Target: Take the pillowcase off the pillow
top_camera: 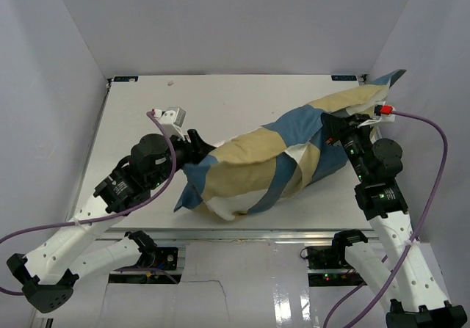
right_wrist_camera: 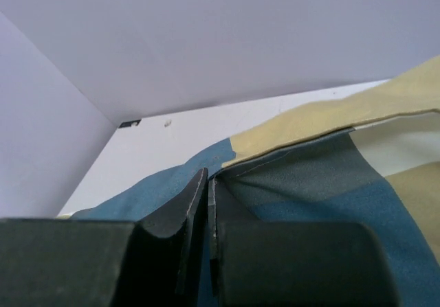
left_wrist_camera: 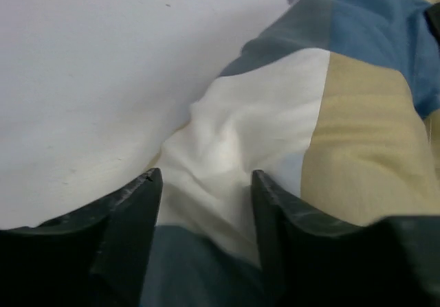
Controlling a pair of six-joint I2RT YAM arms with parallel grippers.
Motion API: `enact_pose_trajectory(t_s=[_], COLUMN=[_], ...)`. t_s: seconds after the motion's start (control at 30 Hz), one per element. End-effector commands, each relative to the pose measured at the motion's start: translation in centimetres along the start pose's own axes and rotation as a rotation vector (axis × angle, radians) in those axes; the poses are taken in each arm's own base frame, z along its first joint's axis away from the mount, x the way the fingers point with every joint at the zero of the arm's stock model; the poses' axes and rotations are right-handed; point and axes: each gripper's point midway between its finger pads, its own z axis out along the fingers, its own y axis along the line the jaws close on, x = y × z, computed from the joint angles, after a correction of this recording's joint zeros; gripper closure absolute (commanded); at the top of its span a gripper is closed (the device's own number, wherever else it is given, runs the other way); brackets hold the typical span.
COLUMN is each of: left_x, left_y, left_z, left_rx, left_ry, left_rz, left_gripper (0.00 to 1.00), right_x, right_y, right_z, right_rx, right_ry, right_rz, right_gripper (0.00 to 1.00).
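— Where was the pillowcase (top_camera: 264,159), and which way did it run?

— Up in the air above the white table (top_camera: 220,100), limp and loose. Its long axis ran on a slant, from the near-left to the far-right. The near-left end tapered to a blue corner close to the front edge of the table. The far-right end rose in a blue-edged tip against the right wall.

— Could you see the pillow?

— Not for certain. Pale patches showed among the blue and tan blocks, but I could not tell whether they were cushion or cream blocks of the cover.

— What was the left gripper (top_camera: 197,148) doing?

— It sat at the near-left end, reaching in from the left. In the wrist view its fingers (left_wrist_camera: 130,211) stood apart, released. Wrinkled cream cloth lay in the gap between them, with blue below it and tan to the right.

— And the right gripper (top_camera: 328,126)?

— It was toward the far-right end, on the upper side of the cover where blue met tan. Its jaws were clenched almost flat together. A stitched edge of the fabric ran right up to the tips, so it seemed pinched on a thin fold of the cover.
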Motion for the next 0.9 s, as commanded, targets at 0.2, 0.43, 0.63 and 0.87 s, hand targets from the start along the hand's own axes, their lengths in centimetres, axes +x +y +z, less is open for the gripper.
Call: enact_pose_trajectory(t_s=[0.2,0.43,0.63,0.87], left_x=[-5.0,-6.2,-5.1,-2.4], left_y=[2.4,-1.4,-3.0,-4.8], left_z=[-4.2,-7.8,-7.7,-4.7], left_rx=[-0.174,0.008,0.093,0.199], left_ry=[-0.151,-0.116,-0.041,0.075], left_rz=[0.081,0.151,0.162,0.139], left_gripper=[0.11,0.08,0.09,0.1], right_x=[4.9,6.2,6.0,6.6], right_y=[-1.9,-2.3,-2.5,-2.9], right_z=[2.6,4.0,3.9,3.9], right_rx=[-0.011,0.005,0.011,0.021], right_ry=[0.069,0.134,0.127,0.144], right_rz=[0.002,0.015,-0.007,-0.02], right_gripper=[0.92,0.92,0.92,0.92])
